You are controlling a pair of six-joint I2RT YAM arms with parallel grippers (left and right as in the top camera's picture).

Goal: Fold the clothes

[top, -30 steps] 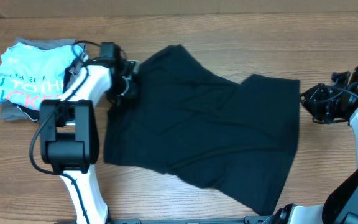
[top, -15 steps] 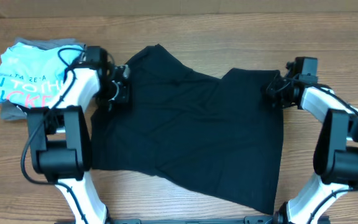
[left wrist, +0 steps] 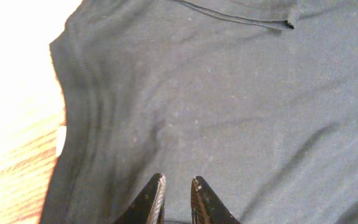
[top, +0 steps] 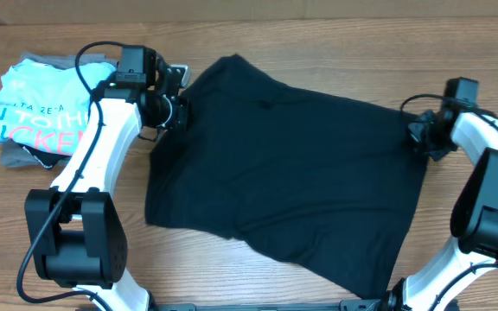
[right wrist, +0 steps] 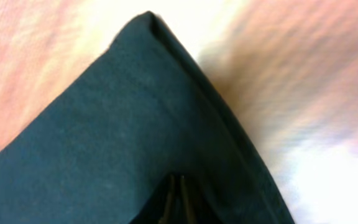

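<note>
A black shirt (top: 292, 173) lies spread across the middle of the wooden table. My left gripper (top: 178, 112) is raised over its upper left edge, by the sleeve. In the left wrist view the gripper (left wrist: 178, 185) has its narrow-set fingertips above the black fabric (left wrist: 229, 93), with a hem seam running on the left. My right gripper (top: 418, 136) is shut on the shirt's upper right corner. In the right wrist view the fingertips (right wrist: 169, 198) sit pressed together under the pointed corner of the cloth (right wrist: 104, 143).
A folded light blue shirt with lettering (top: 37, 108) lies on a grey garment at the far left, close to the left arm. Bare wood table (top: 232, 276) shows along the front and at the right edge.
The left gripper has risen off the shirt, and the right one has come down and shut on it. The right corner went right and slightly down, the left edge up, and the cloth now lies wider and flatter.
</note>
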